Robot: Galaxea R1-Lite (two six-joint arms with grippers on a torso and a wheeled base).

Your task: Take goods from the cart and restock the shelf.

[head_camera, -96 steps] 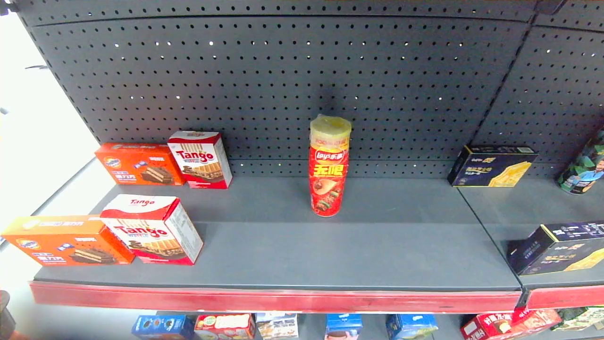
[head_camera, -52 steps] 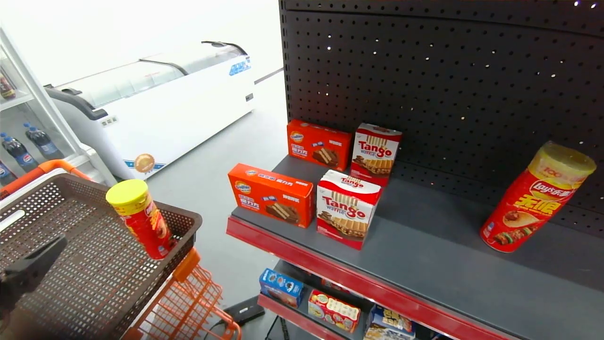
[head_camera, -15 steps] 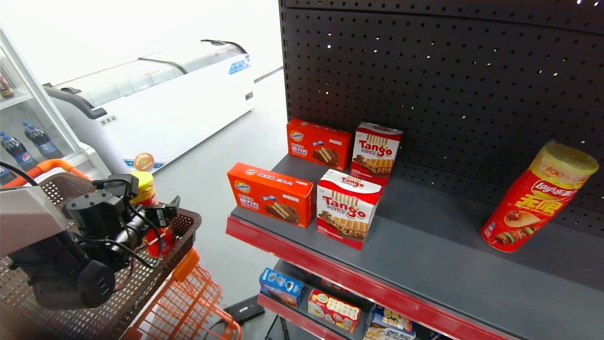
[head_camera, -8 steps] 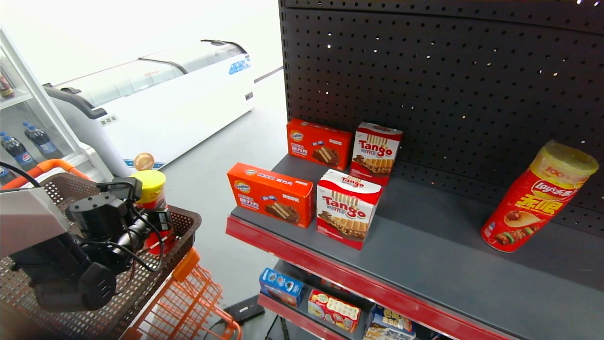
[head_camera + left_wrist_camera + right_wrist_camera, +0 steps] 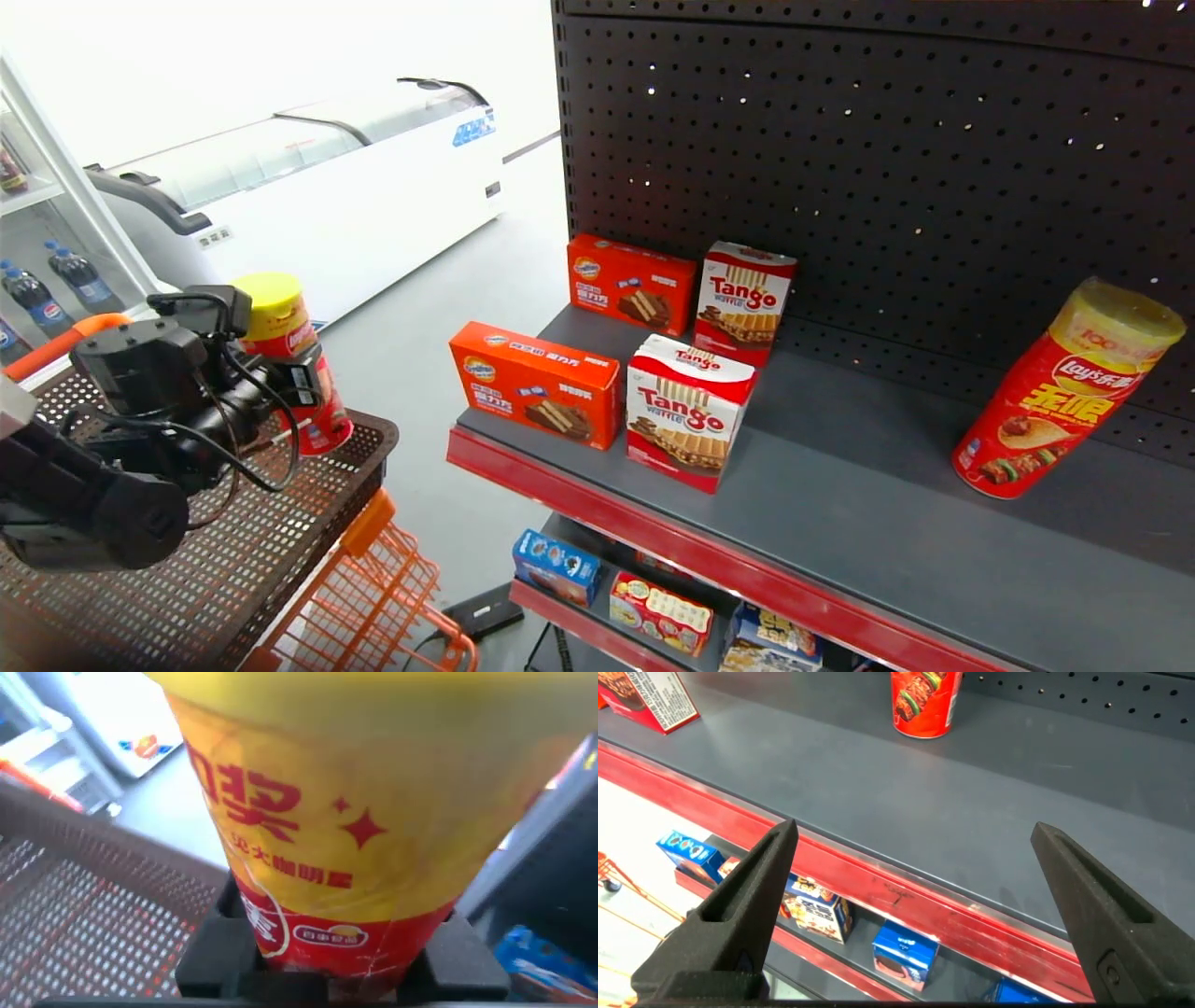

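Red with a yellow lid, the can [image 5: 291,359] stands upright in the left gripper [image 5: 301,390], whose fingers are closed against its lower half, one on each side. In the left wrist view the can [image 5: 327,831] sits between two black fingers [image 5: 220,952] pressed to its red base. It is held over the far right corner of the cart's brown basket [image 5: 369,437], its base about level with the rim. The right gripper [image 5: 915,835] hangs wide open and holds nothing, in front of the shelf [image 5: 840,485] edge. On the shelf a second can [image 5: 1064,392] stands near the pegboard, well apart from two orange boxes [image 5: 537,383] and two wafer boxes [image 5: 691,411] at the end nearer the cart. A white freezer [image 5: 327,205] stands behind the cart
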